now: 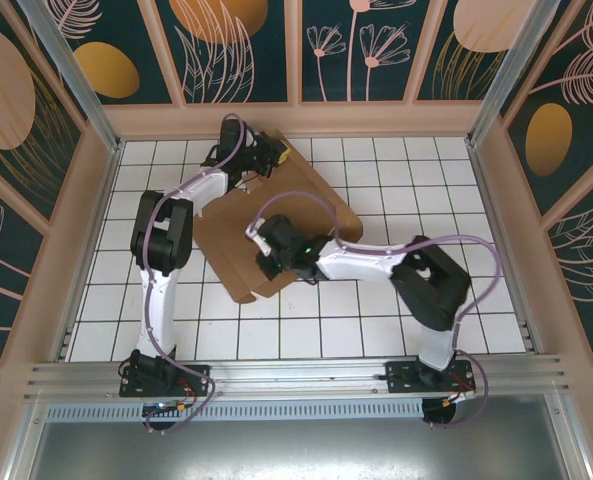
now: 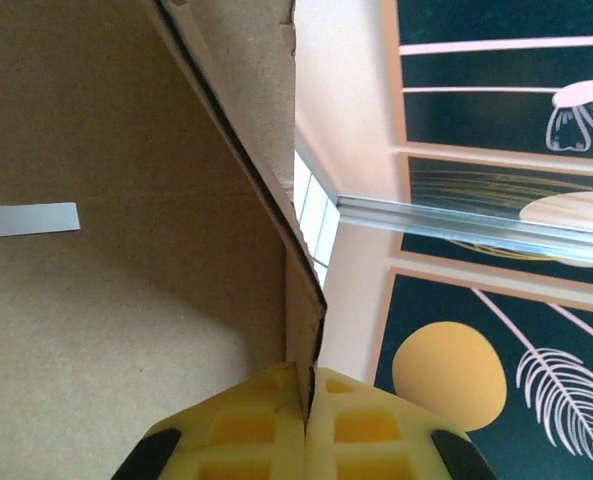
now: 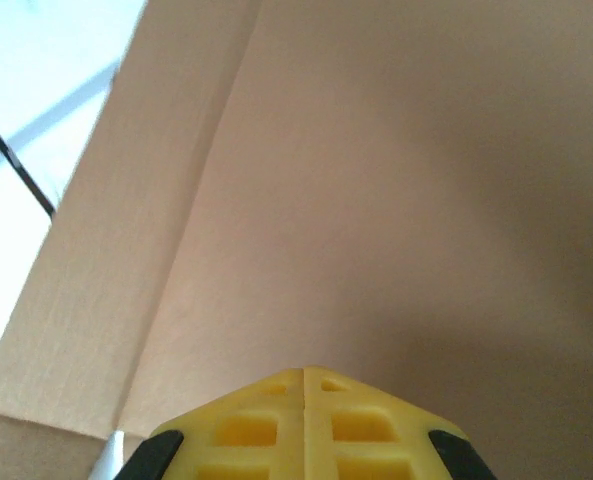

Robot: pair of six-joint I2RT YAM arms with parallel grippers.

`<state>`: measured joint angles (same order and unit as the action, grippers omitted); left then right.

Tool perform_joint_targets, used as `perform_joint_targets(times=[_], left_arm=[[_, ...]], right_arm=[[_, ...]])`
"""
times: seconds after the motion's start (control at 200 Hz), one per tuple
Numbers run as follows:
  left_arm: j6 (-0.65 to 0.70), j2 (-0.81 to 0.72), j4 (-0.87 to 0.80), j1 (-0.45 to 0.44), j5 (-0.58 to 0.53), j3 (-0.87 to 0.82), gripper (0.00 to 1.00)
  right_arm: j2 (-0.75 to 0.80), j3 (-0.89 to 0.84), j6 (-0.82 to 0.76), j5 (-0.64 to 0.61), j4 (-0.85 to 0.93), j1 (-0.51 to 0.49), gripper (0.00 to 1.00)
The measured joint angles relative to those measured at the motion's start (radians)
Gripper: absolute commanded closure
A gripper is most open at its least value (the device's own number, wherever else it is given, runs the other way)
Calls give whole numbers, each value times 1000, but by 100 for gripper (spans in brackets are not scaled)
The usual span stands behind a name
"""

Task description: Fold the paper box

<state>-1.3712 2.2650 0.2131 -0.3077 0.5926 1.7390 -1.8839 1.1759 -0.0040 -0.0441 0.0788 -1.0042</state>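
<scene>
Table (image 1: 376, 320) white-tiled, floral walls (image 1: 246, 50) | left claw (image 2: 304, 390) pinches paper box (image 1: 234, 250) | right claw (image 3: 304, 372) pressed together

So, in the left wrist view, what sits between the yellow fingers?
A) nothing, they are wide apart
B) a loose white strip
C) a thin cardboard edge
C: a thin upright wall of the paper box runs down into the left gripper, which is shut on it.
</scene>
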Motion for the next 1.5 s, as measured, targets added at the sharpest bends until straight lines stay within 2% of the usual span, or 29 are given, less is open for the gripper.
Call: perform_joint_targets(times=[0.115, 0.285, 0.535, 0.671, 0.836, 1.211, 1.256, 1.346, 1.501], left_arm=[[-4, -25, 12, 7, -3, -19, 100], [9, -76, 8, 26, -19, -64, 100], [76, -172, -11, 68, -72, -161, 100], [105, -222, -27, 79, -106, -217, 100], [126, -242, -43, 77, -143, -225, 100], [149, -237, -54, 69, -202, -208, 100], [154, -232, -60, 65, -214, -195, 100], [170, -222, -78, 58, -243, -169, 100], [193, -206, -90, 42, -294, -141, 100]], right_arm=[[-101, 33, 37, 3, 40, -14, 100], [-111, 69, 63, -12, 89, 17, 100], [-81, 38, 63, -34, 129, 96, 100], [-24, -22, 66, -46, 166, 172, 100], [-6, -31, 67, -61, 212, 258, 100], [-16, 20, 51, -143, 337, 340, 100], [-17, 31, 47, -140, 348, 348, 100], [-4, 38, 44, -97, 354, 355, 93], [80, 39, 76, -4, 325, 336, 90]])
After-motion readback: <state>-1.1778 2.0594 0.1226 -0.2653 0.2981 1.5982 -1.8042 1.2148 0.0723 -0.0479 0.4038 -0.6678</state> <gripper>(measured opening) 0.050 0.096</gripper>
